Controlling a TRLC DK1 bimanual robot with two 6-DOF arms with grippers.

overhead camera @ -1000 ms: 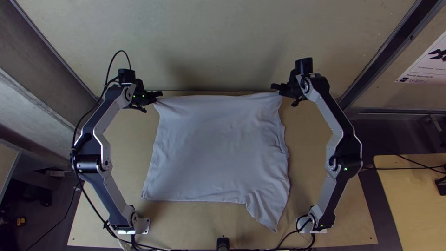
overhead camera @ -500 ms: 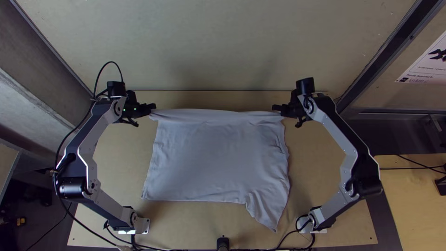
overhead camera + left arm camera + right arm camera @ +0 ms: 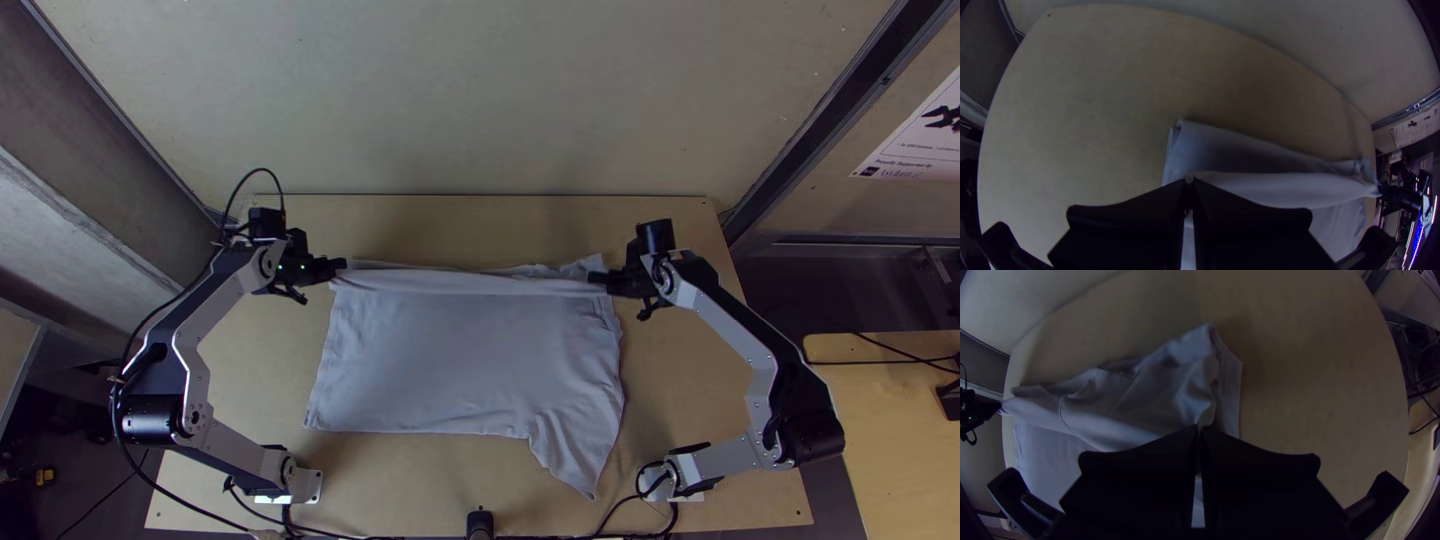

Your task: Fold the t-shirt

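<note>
Pinching, left tool [image 3: 340,266]: closed on one end of the lifted edge of the pale, plain fabric t-shirt [image 3: 455,365]. I see only a little cloth at its tips; a quick pull could slip it out.
Raised band [image 3: 470,284]: strung between both tools, over the shirt spread on the light wooden counter [image 3: 655,385]. If I stretch it too hard, the whole shirt may skid.
Loose flap [image 3: 580,455]: juts out at the near right. Left like that, I'd expect it to spoil the fold's outline.
Right tool [image 3: 597,278]: closed on the band's other end. The cloth beneath is rumpled, so laying the band down there could trap creases.
Counter: flat, with bare wood around the shirt.
Room: concrete-grey wall [image 3: 70,250] on the left, a smooth pale wall [image 3: 480,100] behind the counter, a white printed poster [image 3: 915,140] at the right and, below that, a second wooden top [image 3: 900,430].
</note>
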